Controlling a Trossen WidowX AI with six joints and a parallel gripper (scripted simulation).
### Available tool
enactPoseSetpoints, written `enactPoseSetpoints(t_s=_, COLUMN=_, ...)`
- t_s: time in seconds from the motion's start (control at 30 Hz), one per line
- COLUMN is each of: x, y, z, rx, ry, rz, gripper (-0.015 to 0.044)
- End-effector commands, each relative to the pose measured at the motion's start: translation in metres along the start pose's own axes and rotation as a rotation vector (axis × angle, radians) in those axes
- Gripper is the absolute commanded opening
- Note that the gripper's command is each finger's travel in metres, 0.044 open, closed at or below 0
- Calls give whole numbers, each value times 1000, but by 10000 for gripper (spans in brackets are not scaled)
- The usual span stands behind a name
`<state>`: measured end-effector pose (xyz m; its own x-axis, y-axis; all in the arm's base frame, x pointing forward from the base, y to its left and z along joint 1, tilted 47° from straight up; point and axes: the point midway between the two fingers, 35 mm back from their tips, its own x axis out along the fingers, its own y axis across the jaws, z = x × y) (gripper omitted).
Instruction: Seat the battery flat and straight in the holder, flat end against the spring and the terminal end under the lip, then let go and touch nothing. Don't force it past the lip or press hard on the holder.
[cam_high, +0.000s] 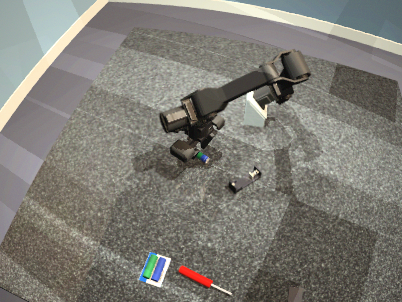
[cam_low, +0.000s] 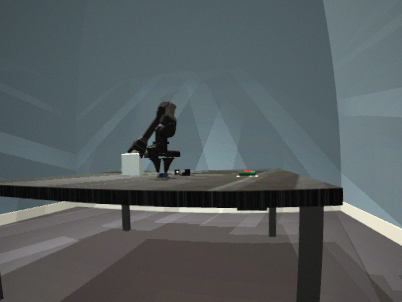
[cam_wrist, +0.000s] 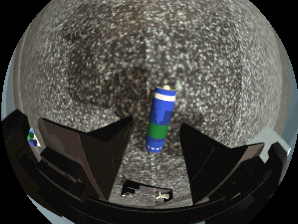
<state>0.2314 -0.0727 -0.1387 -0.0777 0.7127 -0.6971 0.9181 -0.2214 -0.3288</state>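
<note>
The battery (cam_high: 204, 157) (cam_low: 162, 175) (cam_wrist: 161, 117), blue with a green band, lies on its side on the table. Its terminal end points away from the holder, up in the wrist view. My gripper (cam_low: 163, 172) (cam_wrist: 157, 124) is partly open and low over the battery, one finger on each side. In the wrist view gaps show between the battery and both fingers. The black holder (cam_high: 236, 186) (cam_low: 186, 172) (cam_wrist: 131, 189) stands empty nearby, beyond the finger bases in the wrist view. The top view partly hides the battery under the gripper.
A white block (cam_high: 256, 117) (cam_low: 132, 164) stands near the arm's base. A pack with a green and a blue cell (cam_high: 155, 269) (cam_wrist: 33, 137) and a red screwdriver (cam_high: 196, 276) lie farther off, at the bottom of the top view.
</note>
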Motion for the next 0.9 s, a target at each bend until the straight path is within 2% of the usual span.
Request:
enactPoseSetpoints(t_s=0.0, x=8, y=-2, z=-1, rx=8, ry=7, rz=-1, gripper=226)
enactPoseSetpoints(t_s=0.23, x=17, y=-3, z=-1, rx=10, ry=9, rz=-1, gripper=226)
enactPoseSetpoints(t_s=0.4, x=17, y=-3, z=-1, rx=10, ry=9, rz=-1, gripper=94)
enactPoseSetpoints(t_s=0.53, x=17, y=-3, z=-1, rx=10, ry=9, rz=-1, gripper=68)
enactPoseSetpoints(t_s=0.73, x=15, y=-2, z=-1, rx=12, ry=7, rz=4, gripper=63)
enactPoseSetpoints(t_s=0.87, x=-7, y=0, z=0, rx=16, ry=2, rz=12, gripper=63)
